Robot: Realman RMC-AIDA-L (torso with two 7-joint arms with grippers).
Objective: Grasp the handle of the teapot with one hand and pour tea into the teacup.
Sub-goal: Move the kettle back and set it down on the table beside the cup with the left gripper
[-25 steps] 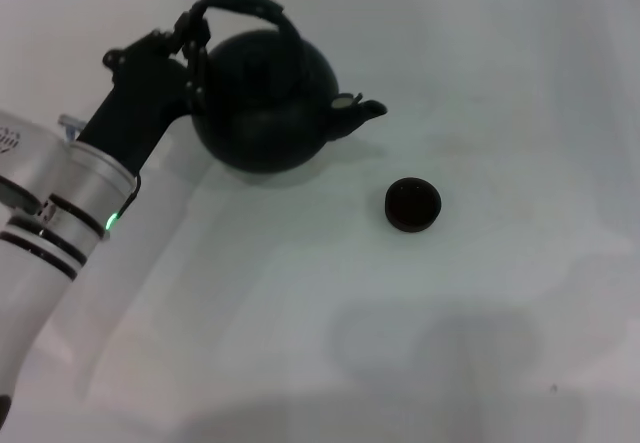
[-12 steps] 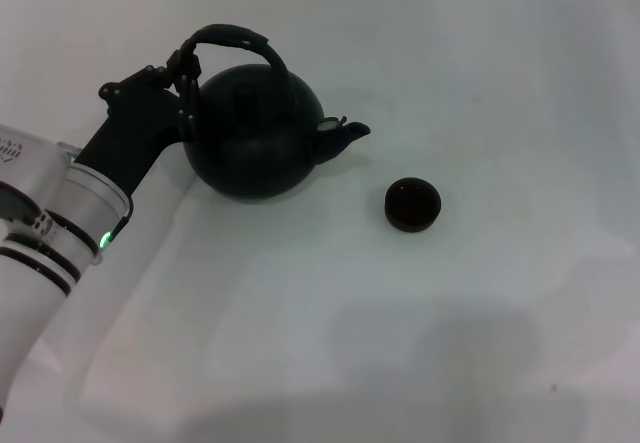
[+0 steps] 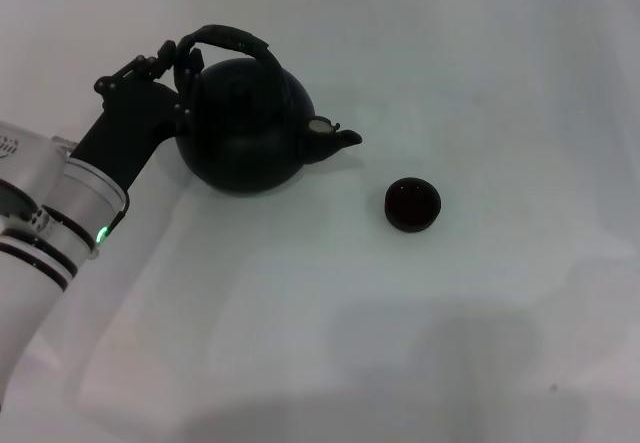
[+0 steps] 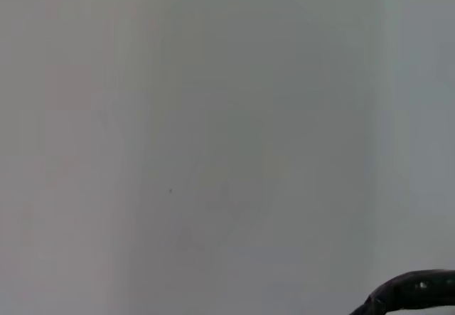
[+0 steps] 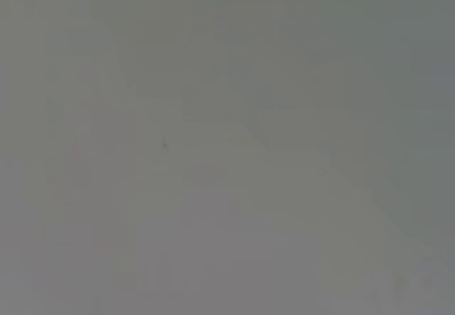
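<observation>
A black teapot (image 3: 245, 128) sits on a white table (image 3: 480, 293), its short spout pointing toward the robot's right at a small dark teacup (image 3: 413, 204) that stands apart from it. The left gripper (image 3: 180, 68) is opening at the left end of the arched handle (image 3: 228, 39). The right gripper is out of view.

Head cam looks down from above at the teapot (image 3: 245, 128) and takes in part of the white table (image 3: 480, 73). Both wrist cams face blank pale surface; the left one just clips a dark curved edge (image 4: 412, 292).
</observation>
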